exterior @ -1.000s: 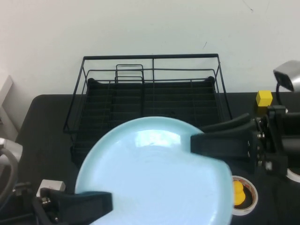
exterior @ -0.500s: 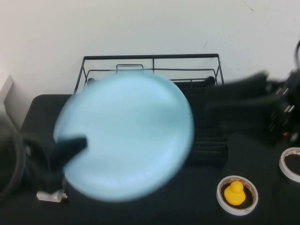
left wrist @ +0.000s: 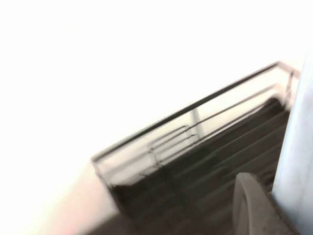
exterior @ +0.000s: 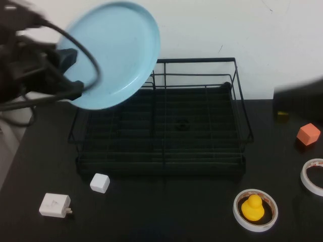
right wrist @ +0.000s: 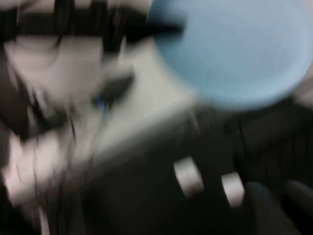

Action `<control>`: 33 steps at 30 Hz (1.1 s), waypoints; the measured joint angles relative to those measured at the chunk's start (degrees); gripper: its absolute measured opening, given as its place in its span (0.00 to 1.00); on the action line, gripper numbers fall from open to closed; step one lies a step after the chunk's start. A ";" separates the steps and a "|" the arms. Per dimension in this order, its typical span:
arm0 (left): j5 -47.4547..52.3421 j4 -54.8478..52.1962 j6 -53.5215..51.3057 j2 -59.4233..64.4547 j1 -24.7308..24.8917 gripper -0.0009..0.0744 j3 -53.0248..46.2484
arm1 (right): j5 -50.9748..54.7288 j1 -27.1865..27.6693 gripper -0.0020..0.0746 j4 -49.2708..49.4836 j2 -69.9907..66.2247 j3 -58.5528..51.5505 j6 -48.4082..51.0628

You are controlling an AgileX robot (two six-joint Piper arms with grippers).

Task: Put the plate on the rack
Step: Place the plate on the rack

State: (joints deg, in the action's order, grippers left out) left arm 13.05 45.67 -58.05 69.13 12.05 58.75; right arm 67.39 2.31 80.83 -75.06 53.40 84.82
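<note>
Black table against a white wall, rack (exterior: 162, 121) at the back, plate (exterior: 113, 53) held up in the air.

Left gripper (exterior: 65, 70) is raised at the high view's upper left, above the rack's left end, clamped on the plate's lower left rim; the plate tilts steeply, its face turned toward the camera, its lower right edge overlapping the rack's back left corner. Right gripper shows only as a dark blur at the right edge by the wall; whether its jaws are apart cannot be told. On the table in front sit a white cube (exterior: 100, 182), a white charger (exterior: 55, 205), a yellow duck (exterior: 253, 206) inside a tape ring (exterior: 255, 210), another ring (exterior: 313, 176) and an orange block (exterior: 308, 134).
</note>
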 joint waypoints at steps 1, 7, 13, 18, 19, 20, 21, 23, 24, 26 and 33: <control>-0.15 -0.20 -3.86 2.21 0.00 0.13 1.50 | 0.17 0.00 0.11 -3.34 0.00 0.00 0.39; 0.07 -0.68 -19.26 15.55 0.00 0.13 12.92 | 1.14 0.00 0.04 -18.74 0.11 0.00 0.77; -0.07 -0.95 -32.69 27.33 0.00 0.13 21.15 | 1.26 0.00 0.03 -23.92 0.23 -1.01 0.45; -2.25 -0.71 -39.37 34.36 0.00 0.13 24.30 | 1.39 0.00 0.03 -25.03 0.23 -1.15 0.45; -2.88 -0.59 -39.77 35.55 0.00 0.13 24.76 | 1.39 0.00 0.03 -25.27 0.23 -1.15 0.45; -3.44 -0.30 -39.91 36.44 0.00 0.13 25.26 | 1.39 0.00 0.03 -25.27 0.23 -1.15 0.45; -4.09 0.00 -40.20 37.47 0.00 0.13 25.68 | 1.39 0.00 0.03 -25.36 0.23 -1.15 0.45; -5.97 0.39 -40.76 39.19 0.00 0.13 26.04 | 1.47 0.00 0.03 -25.36 0.32 -1.15 0.45; -6.73 0.49 -40.99 39.79 0.00 0.13 26.18 | 1.47 0.00 0.03 -25.39 0.32 -1.15 0.45; -7.68 0.63 -41.64 41.12 0.00 0.13 26.47 | 1.47 0.00 0.03 -25.49 0.32 -1.15 0.45; -7.56 0.75 -45.49 43.47 0.00 0.13 26.53 | 1.47 0.00 0.03 -26.10 0.32 -1.15 0.36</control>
State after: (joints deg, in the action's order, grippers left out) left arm 5.49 46.42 -103.54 112.60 12.05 85.29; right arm 68.86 2.31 54.73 -74.73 52.25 85.19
